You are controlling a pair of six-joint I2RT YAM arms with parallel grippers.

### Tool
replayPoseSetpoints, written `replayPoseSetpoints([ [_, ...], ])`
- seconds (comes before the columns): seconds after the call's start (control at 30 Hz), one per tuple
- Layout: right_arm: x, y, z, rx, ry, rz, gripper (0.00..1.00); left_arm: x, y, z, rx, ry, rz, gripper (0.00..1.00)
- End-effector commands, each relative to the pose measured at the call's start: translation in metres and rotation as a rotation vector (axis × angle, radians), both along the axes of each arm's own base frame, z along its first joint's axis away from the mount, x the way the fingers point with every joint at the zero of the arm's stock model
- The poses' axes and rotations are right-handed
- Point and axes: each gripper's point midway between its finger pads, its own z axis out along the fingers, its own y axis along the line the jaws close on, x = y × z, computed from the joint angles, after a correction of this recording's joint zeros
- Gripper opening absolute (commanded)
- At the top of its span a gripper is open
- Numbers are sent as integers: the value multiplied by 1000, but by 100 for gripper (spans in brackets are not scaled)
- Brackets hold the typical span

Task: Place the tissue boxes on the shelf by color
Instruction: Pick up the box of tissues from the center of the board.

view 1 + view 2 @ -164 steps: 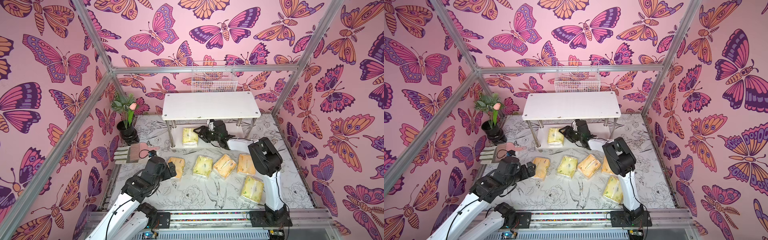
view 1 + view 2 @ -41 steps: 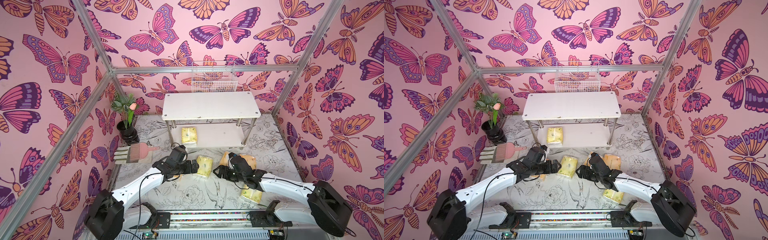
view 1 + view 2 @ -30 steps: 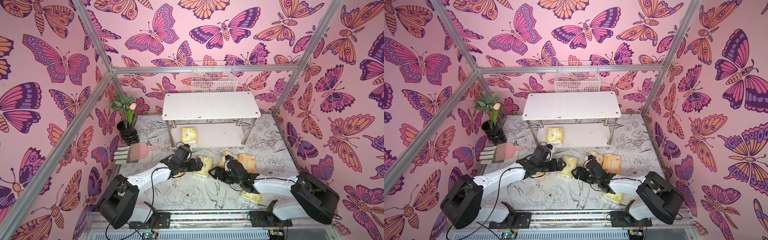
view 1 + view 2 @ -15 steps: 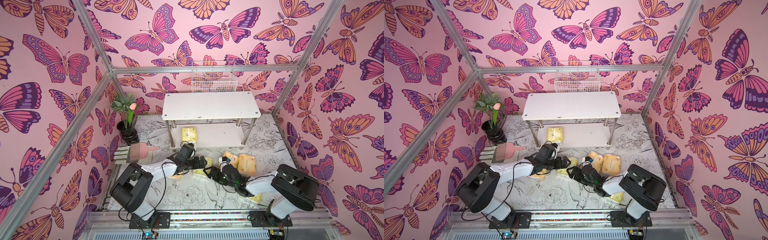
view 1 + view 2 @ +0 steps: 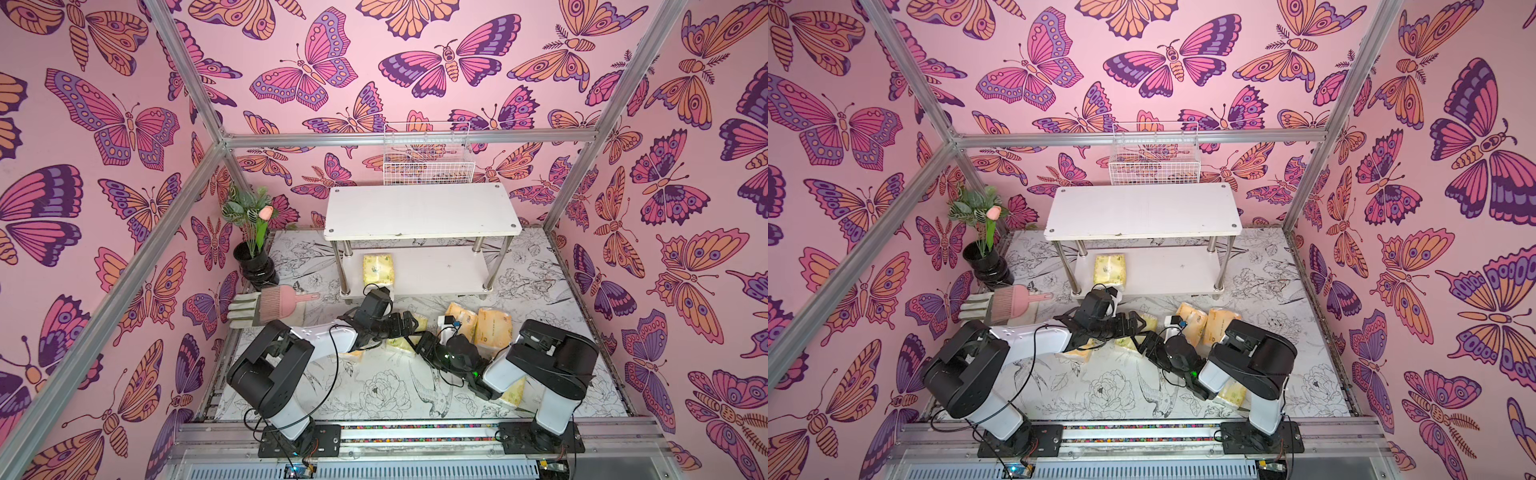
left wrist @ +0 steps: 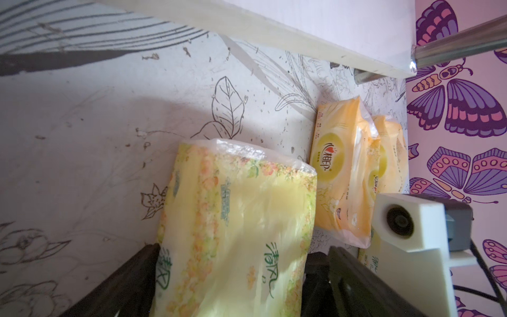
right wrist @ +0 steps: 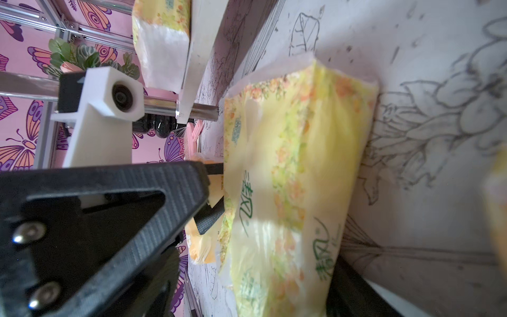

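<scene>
A pale yellow tissue pack (image 5: 420, 322) (image 6: 238, 205) lies mid-table in front of the white shelf (image 5: 419, 208). My left gripper (image 5: 409, 326) (image 6: 234, 251) is open around it, fingers at both sides. My right gripper (image 5: 424, 347) (image 7: 252, 263) is open around the same pack (image 7: 288, 151), with a gap at one finger. Another pale pack (image 5: 377, 269) sits on the lower board at its left end. Two orange packs (image 5: 461, 320) (image 5: 492, 328) lie right of the grippers. A third orange pack (image 5: 349, 356) shows under my left arm, and a pale pack (image 5: 513, 392) under my right arm.
A white wire basket (image 5: 428, 166) hangs on the back wall above the shelf. A black vase with a plant (image 5: 253, 266) stands at the back left. A pink brush on a glove (image 5: 274, 303) lies in front of it. Patterned walls close in the table.
Over the last second both grippers moved inward to meet at the middle pale pack. The left gripper slid over it. The pack stays where it lay.
</scene>
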Motion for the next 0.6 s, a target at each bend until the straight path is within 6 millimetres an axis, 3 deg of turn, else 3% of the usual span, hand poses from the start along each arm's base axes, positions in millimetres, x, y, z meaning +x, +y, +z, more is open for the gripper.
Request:
replayPoseSetpoints([
  [0.0,-15,-11,-44,-115,99,40,81,-15,-2,-15,5,43,-20,100],
  [0.17,-13,-4,-40,-74,84,65,72,-19,-2,-18,7,45,-22,100],
  [0.33,-15,5,-36,-54,81,106,50,-20,-2,-14,0,39,-19,100],
  [0.57,-19,4,-25,-36,64,141,34,-11,-2,19,-9,-45,-8,100],
])
